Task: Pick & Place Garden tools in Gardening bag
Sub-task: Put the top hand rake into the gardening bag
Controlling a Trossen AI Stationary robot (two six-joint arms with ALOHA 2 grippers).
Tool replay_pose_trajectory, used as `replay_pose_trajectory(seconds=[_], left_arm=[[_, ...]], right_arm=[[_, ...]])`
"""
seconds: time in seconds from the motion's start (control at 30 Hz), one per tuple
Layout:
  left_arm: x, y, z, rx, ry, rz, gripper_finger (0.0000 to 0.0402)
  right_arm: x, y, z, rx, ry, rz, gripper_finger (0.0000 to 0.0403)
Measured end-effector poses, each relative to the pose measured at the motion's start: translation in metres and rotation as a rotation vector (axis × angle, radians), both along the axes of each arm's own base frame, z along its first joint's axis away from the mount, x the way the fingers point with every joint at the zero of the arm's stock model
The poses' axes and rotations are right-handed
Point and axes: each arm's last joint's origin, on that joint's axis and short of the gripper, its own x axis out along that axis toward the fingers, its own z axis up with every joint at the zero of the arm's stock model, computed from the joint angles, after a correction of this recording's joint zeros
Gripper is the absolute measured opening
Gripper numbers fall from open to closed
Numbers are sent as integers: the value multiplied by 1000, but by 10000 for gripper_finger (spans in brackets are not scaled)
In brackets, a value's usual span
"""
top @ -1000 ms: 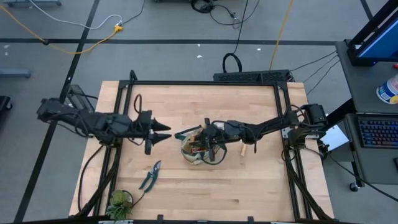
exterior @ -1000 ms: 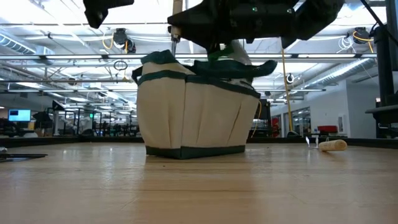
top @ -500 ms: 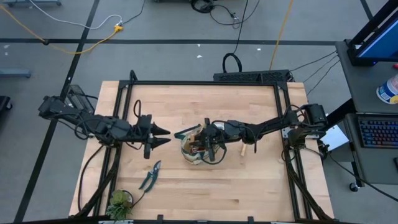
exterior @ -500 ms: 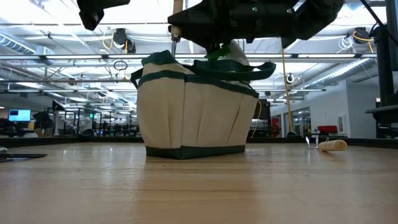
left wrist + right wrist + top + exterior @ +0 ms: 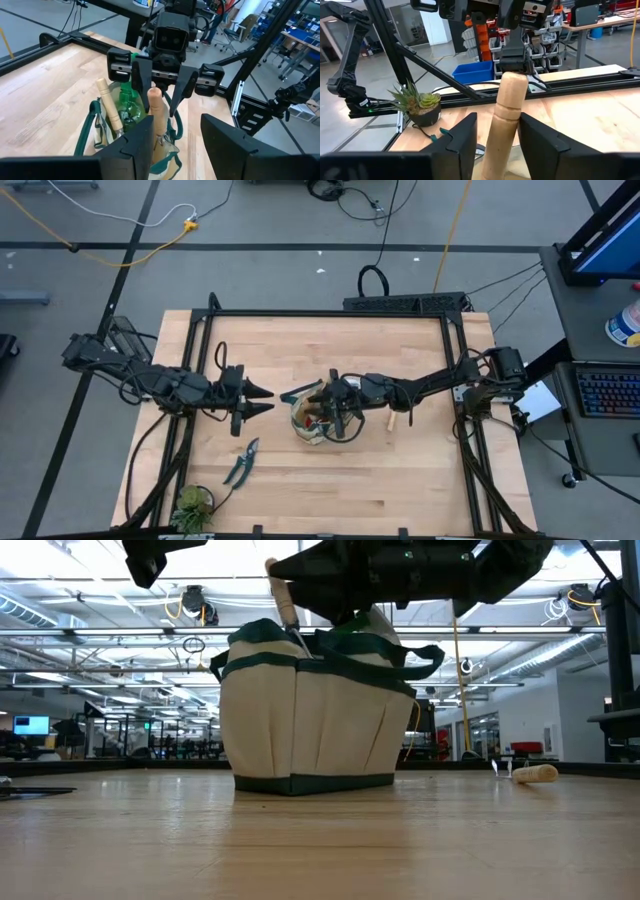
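Gardening bag [image 5: 318, 423] w/ wooden-handled tools [image 5: 156, 112], green spray bottle [image 5: 129, 102] inside; right gripper [image 5: 160, 90] open above; left gripper [image 5: 268, 399] part-open.

Grey floor [image 5: 100, 280] with yellow cable [image 5: 120, 255], blue bin [image 5: 477, 70] behind, ceiling beams [image 5: 100, 635] overhead.

light: even, bright overhead | low view: ceiling glare, arms silhouetted | shadows: soft | focus: sharp
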Motion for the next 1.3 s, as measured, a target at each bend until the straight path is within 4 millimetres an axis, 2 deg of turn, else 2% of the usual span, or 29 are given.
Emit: replay_pose_trajectory(seconds=[0.37, 0.7, 1.17, 1.3], left_arm=[[0, 0, 0, 8, 0, -2, 166], [0, 0, 0, 9, 1, -3, 166], [0, 0, 0, 11, 2, -7, 166], [0, 0, 0, 12, 2, -7, 166]], right_arm=[[0, -1, 0, -4, -2, -35, 164], [0, -3, 0, -37, -4, -102, 159], [0, -1, 0, 0, -1, -77, 165], [9, 4, 5, -23, 121, -57, 176]])
